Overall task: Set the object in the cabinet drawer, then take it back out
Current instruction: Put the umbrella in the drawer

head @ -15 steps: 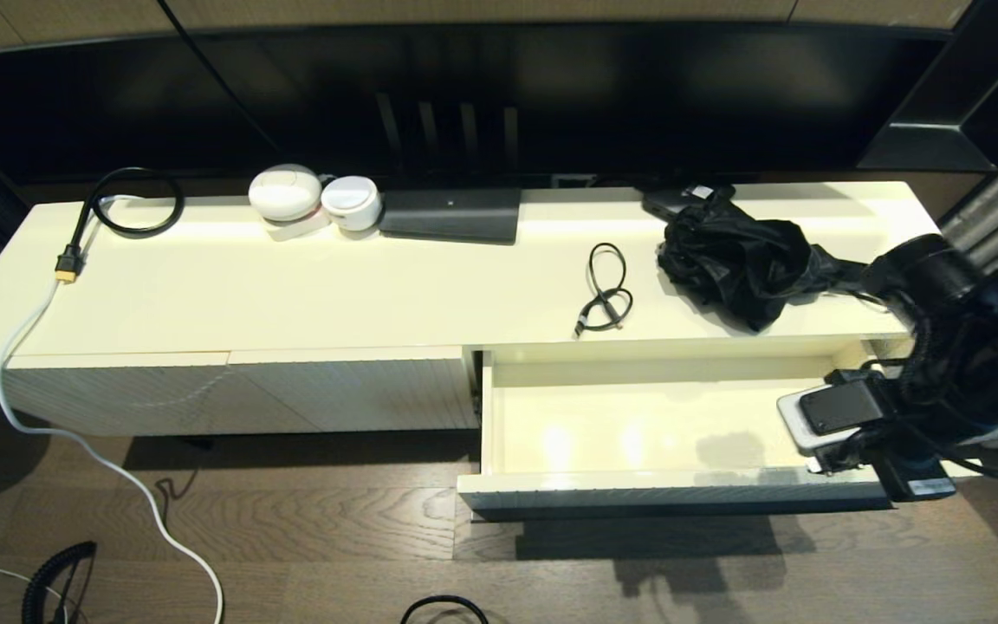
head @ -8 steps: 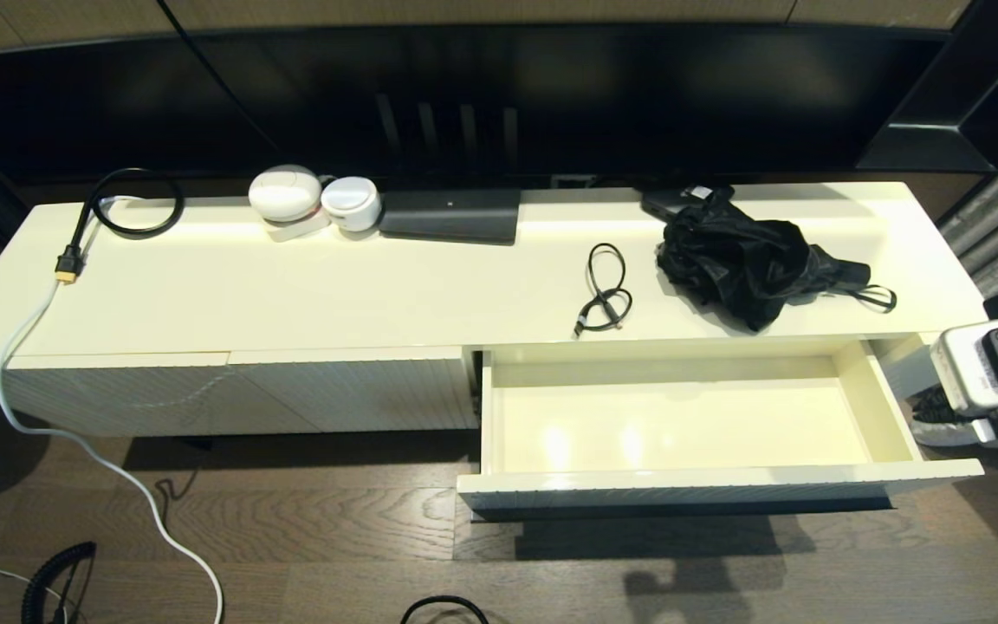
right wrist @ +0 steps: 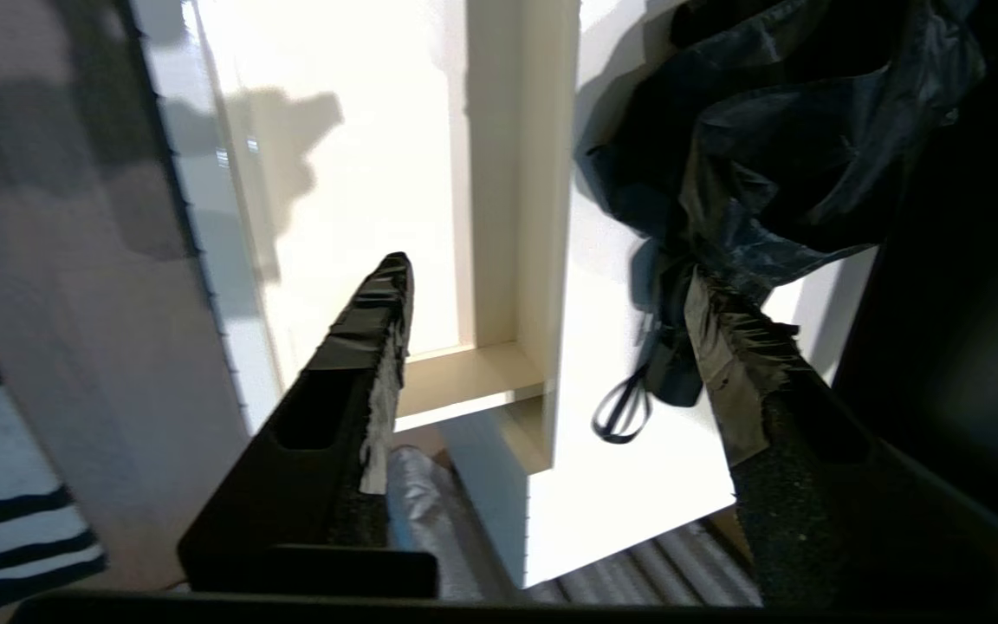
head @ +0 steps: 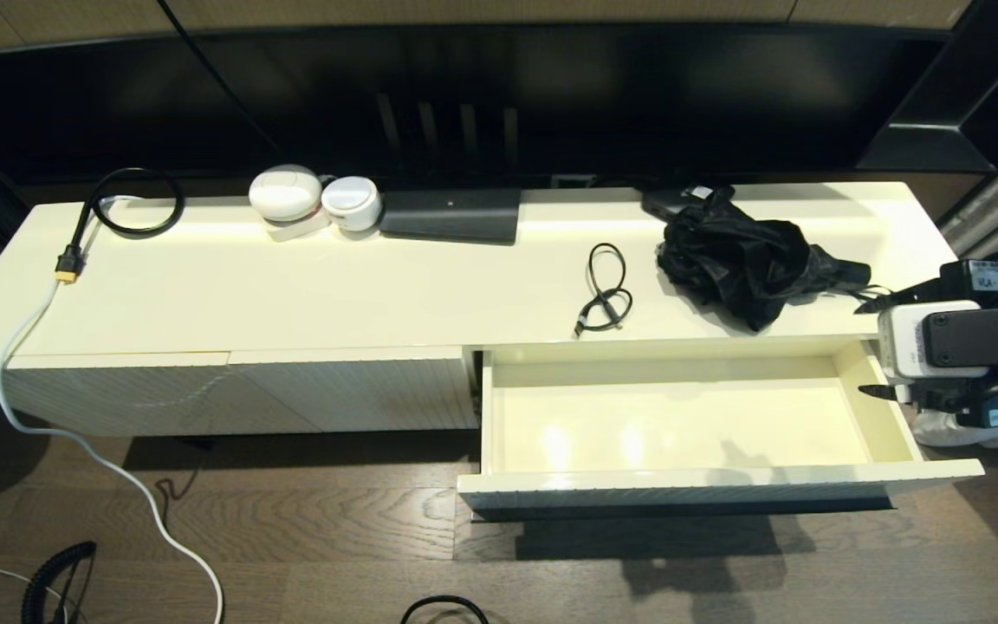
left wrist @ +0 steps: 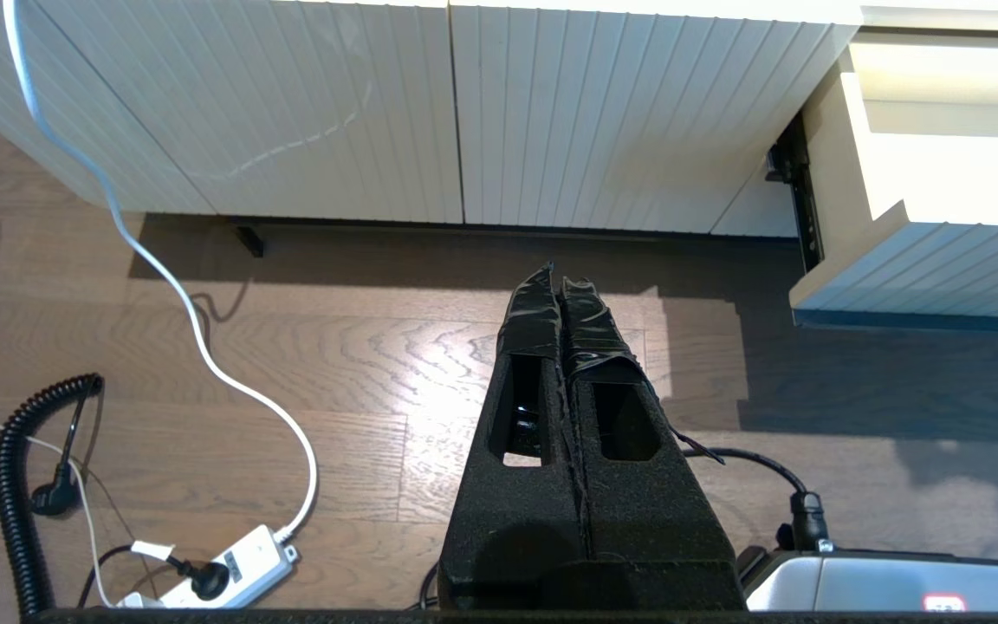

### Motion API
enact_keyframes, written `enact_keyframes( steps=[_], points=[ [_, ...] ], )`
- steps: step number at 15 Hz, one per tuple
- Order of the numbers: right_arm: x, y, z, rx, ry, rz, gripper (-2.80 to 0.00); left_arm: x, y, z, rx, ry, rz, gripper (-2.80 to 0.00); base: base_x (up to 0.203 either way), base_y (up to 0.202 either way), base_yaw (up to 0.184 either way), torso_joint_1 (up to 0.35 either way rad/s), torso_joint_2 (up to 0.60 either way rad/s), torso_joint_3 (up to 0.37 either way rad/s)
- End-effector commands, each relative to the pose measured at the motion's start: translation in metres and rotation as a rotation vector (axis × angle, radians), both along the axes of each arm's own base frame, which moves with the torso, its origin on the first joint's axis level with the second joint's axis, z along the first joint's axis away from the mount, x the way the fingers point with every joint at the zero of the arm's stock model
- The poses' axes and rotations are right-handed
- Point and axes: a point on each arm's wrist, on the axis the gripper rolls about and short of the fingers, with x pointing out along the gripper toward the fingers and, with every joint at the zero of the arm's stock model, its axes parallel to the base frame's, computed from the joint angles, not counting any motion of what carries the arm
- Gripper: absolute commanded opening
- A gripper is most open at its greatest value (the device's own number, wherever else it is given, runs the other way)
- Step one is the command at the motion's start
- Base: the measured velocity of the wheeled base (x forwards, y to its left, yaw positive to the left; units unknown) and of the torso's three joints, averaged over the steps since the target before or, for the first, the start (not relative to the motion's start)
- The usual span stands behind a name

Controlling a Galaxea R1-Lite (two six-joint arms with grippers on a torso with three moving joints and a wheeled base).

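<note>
A crumpled black folded umbrella [head: 750,260] lies on the cabinet top at the right, above the cabinet drawer [head: 698,477], which stands pulled out with a bare cream interior. My right gripper [head: 867,347] hovers open at the cabinet's right end, fingers pointing left, just right of the umbrella's handle strap [right wrist: 620,412]. In the right wrist view the umbrella [right wrist: 776,147] sits ahead near one fingertip of that gripper [right wrist: 547,273], the drawer [right wrist: 334,173] near the other. My left gripper [left wrist: 560,273] is shut and empty, parked over the wooden floor beside the drawer front [left wrist: 941,269].
On the cabinet top are a small black cable loop [head: 607,290], a flat black box [head: 451,215], two white round devices [head: 287,192] and a black cable with an orange plug [head: 70,260]. Ribbed handleless panels [head: 204,394] close the left side. A power strip [left wrist: 230,576] lies on the floor.
My right arm left the drawer's right end, swung out past the cabinet, and now sits higher at the cabinet's end facing the umbrella. The umbrella and drawer have not moved.
</note>
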Motion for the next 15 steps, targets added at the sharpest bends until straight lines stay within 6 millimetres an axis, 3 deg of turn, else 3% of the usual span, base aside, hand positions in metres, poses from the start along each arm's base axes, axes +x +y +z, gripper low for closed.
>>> enact_keyframes(
  steps=[1, 8, 12, 15],
  points=[
    [0.028, -0.005, -0.012, -0.046, -0.002, 0.002, 0.0, 0.0, 0.0, 0.0, -0.001, 0.0, 0.001, -2.8, 0.0, 0.0, 0.0, 0.0, 0.0, 0.0],
    [0.108, -0.017, -0.04, -0.07, -0.064, -0.03, 0.0, 0.0, 0.0, 0.0, -0.001, 0.0, 0.0, -2.8, 0.0, 0.0, 0.0, 0.0, 0.0, 0.0],
    [0.154, -0.013, -0.044, -0.059, -0.153, -0.032, 0.0, 0.0, 0.0, 0.0, -0.001, 0.0, 0.0, -2.8, 0.0, 0.0, 0.0, 0.0, 0.0, 0.0],
    [0.176, -0.001, -0.044, -0.038, -0.198, -0.014, 0.0, 0.0, 0.0, 0.0, -0.001, 0.0, 0.001, -2.8, 0.0, 0.0, 0.0, 0.0, 0.0, 0.0]
  ],
)
